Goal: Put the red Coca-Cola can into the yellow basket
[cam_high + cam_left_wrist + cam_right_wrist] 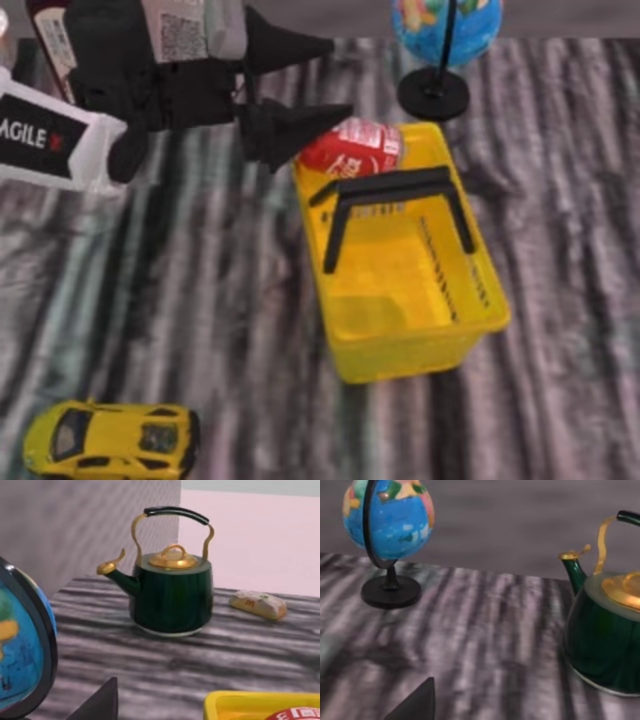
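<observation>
Black and wedge-shaped, the left end effector [315, 80] spreads its 2 fingers wide, empty, one tip just beside the red Coca-Cola can [352, 147]. That smooth cylinder lies on its side at the far rim of the yellow basket [490, 300], a glossy rectangular plastic tub with slotted walls and black folding handles [395, 190]. On the streaked grey desk [200, 280] sit a yellow toy car [112, 438], a globe [447, 28] and a dark green kettle [171, 592]. Whether the right end effector is open or closed cannot be told.
</observation>
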Robot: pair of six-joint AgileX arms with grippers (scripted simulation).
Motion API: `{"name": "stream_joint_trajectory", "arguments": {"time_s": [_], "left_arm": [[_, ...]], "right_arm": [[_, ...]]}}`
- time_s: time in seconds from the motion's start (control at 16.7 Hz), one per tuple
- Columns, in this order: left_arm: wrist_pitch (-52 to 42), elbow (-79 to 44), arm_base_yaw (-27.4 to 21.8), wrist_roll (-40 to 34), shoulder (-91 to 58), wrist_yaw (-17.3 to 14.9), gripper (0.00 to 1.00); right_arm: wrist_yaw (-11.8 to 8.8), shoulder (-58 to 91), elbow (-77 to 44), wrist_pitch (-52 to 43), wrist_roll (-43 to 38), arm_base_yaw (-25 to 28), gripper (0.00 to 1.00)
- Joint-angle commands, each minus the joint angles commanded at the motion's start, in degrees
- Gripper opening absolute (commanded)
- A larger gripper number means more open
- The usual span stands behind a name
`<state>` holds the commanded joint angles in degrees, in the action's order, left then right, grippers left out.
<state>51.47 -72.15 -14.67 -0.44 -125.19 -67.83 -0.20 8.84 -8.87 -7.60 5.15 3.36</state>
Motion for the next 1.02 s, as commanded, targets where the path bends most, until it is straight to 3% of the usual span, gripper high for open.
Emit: {"name": "stream_joint_trajectory", "arguments": {"time_s": [0.3, 1.02], "left_arm": [[-9.2, 9.7, 4.41, -4.21, 23.02, 12.94, 1.0], [-39.94, 52.17, 13.94, -4.33, 99.69, 53.29, 1.0]], "right_arm": [[0.1, 23.57, -23.52, -17.18, 11.43, 6.85, 1.0], [0.05, 100.61, -100.03, -67.77, 44.63, 26.75, 1.0]]}}
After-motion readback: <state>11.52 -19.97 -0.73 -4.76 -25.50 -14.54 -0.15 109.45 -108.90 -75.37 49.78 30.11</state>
